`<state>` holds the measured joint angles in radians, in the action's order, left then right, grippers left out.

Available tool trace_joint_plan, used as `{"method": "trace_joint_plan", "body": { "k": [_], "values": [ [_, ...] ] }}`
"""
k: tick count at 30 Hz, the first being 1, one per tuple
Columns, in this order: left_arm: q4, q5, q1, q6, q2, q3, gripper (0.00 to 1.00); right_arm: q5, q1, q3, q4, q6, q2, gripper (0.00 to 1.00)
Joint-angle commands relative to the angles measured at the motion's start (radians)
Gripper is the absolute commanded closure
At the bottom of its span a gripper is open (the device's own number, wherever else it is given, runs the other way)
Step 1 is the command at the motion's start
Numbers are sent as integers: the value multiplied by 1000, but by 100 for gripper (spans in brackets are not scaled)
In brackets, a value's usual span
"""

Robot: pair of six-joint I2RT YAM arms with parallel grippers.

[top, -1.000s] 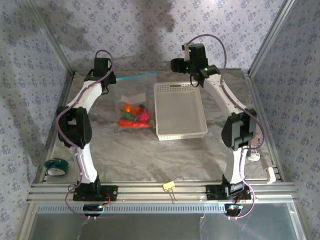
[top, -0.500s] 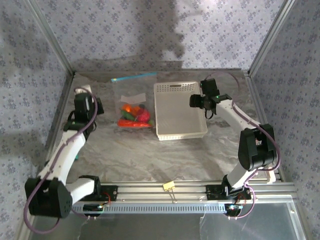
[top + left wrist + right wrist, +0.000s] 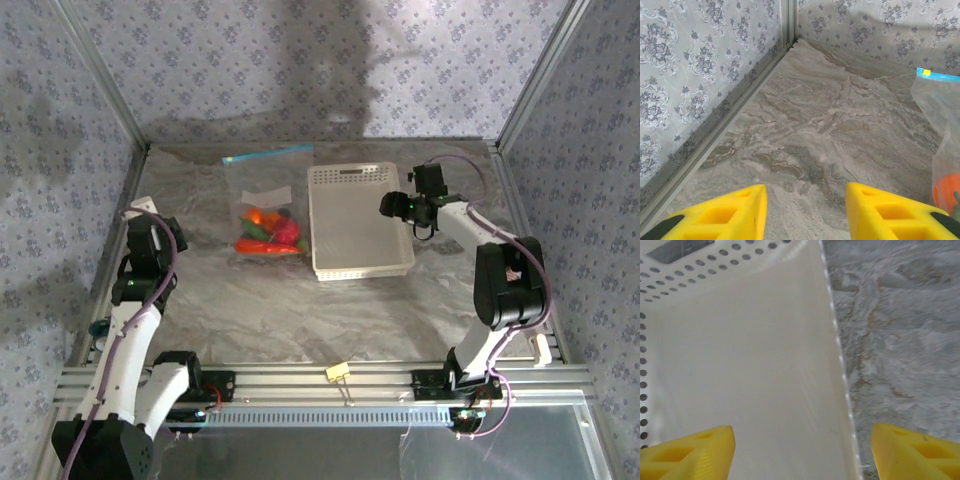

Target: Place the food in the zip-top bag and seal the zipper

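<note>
Bare table [image 3: 300, 310] left of bag [image 3: 255, 180], basket [image 3: 360, 230] right

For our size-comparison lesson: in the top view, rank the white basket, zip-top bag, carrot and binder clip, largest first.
1. White perforated basket.
2. Clear zip-top bag, somewhat smaller.
3. Orange toy carrot, inside the bag.
4. Yellow binder clip, smallest.

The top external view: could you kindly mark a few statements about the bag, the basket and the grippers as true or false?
The food lies inside the zip-top bag. True.
The white basket holds a carrot. False: it holds nothing.
The left gripper grips the bag. False: it is open over bare table beside it.
The right gripper is open over the basket's right rim. True.
</note>
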<state>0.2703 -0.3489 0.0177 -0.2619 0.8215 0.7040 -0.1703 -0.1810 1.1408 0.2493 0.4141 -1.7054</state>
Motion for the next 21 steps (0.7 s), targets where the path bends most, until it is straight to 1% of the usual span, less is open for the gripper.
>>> {"method": "trace_joint_plan", "body": {
  "k": [1, 13, 17, 21],
  "values": [
    [26, -2, -12, -13, 7, 10, 55, -88, 4, -10, -49, 54, -18, 27],
    [14, 21, -30, -20, 34, 3, 54, -168, -18, 36, -74, 81, -66, 27],
    [13, 22, -35, -11, 42, 5, 54, -125, -21, 43, -48, 68, -70, 27],
    [8, 8, -41, 3, 47, 2, 54, -18, -15, 39, -11, 26, -20, 26]
  ]
}}
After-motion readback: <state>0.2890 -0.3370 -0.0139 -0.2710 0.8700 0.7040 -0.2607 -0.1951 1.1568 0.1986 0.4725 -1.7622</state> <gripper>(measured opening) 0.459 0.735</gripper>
